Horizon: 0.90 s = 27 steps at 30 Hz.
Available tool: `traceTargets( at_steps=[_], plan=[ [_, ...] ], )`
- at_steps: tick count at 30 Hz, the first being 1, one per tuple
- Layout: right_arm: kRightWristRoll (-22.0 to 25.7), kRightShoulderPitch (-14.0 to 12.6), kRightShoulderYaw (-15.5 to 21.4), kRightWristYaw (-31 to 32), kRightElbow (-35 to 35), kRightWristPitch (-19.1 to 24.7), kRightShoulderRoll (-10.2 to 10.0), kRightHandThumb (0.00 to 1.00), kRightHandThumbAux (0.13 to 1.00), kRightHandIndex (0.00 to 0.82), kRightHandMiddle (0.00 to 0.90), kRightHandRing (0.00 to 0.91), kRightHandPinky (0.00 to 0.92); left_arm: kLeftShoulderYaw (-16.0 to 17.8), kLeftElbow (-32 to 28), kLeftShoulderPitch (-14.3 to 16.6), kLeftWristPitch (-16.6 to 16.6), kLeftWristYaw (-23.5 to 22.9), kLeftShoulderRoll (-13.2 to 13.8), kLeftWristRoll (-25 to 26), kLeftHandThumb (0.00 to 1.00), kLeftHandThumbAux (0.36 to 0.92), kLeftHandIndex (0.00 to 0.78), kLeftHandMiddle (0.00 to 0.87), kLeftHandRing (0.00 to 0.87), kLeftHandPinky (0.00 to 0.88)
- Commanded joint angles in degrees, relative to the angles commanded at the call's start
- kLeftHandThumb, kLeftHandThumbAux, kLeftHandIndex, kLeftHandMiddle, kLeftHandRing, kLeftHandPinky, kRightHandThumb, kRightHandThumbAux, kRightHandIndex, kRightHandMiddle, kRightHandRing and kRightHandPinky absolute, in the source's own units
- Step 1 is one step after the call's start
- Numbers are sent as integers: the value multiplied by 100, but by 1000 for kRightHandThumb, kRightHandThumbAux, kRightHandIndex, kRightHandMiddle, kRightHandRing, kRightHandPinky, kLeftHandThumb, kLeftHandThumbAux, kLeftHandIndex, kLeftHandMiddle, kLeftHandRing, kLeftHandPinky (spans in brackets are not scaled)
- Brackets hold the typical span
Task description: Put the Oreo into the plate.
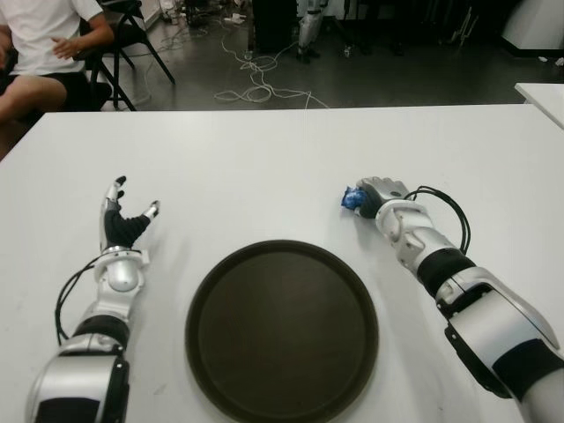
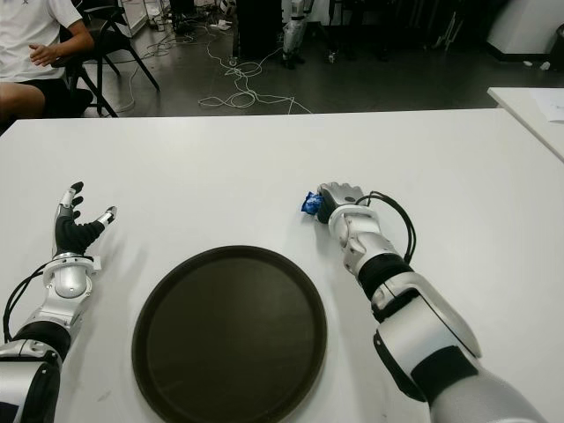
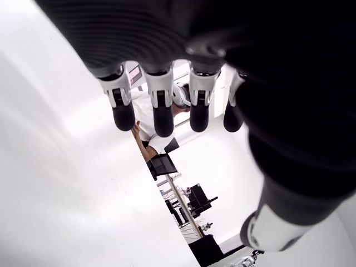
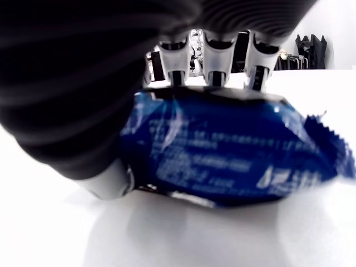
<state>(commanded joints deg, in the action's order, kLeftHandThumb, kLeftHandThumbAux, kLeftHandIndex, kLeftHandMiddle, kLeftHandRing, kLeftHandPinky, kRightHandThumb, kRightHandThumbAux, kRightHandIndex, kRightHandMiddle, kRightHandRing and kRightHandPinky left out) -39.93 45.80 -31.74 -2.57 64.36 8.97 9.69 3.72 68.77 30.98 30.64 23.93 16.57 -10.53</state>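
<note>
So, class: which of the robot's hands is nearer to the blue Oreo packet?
Right. The right hand is closed around the Oreo packet on the table, beyond the plate. The left hand is open, far across on the plate's other side.

Place: a robotics lab or test room.
Floor: dark, with loose white cables (image 1: 256, 84) snaking across it.
Gear: legs of another robot (image 1: 308, 31) stand at the back.
Furniture: a big white table (image 1: 264, 159), a second white table (image 1: 542, 92) at the right edge, a black folding chair (image 1: 132, 35).
People: a seated person (image 1: 40, 53) watches from the far left corner.
</note>
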Motion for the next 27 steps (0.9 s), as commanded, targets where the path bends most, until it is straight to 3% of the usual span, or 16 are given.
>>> traceTargets(
  at_steps=[4,11,16,20,27],
  plan=[
    [-10,-4,0,1,-7,-22,9,698,734,419,386,403,482,-7,1,4,-19,27,2,-14,0,752,79,104,76,57],
    [-6,-12,27,-57,4,-34,14,698,733,420,478,458,509,-40,-1,0,-44,57,11,-59,0,747,70,87,60,41],
    [-27,-7,31,-156,38,-34,10,698,733,419,412,410,463,-31,9,5,-27,11,15,-41,0,761,68,85,62,53],
    [-20,-4,47,-234,68,-39,5,697,734,420,430,431,484,-33,16,8,-33,13,19,-45,0,763,68,84,60,51],
    [192,-100,361,-1057,54,-61,-85,694,733,423,544,553,580,-48,13,7,-40,42,27,-69,0,771,70,89,64,46]
  ],
)
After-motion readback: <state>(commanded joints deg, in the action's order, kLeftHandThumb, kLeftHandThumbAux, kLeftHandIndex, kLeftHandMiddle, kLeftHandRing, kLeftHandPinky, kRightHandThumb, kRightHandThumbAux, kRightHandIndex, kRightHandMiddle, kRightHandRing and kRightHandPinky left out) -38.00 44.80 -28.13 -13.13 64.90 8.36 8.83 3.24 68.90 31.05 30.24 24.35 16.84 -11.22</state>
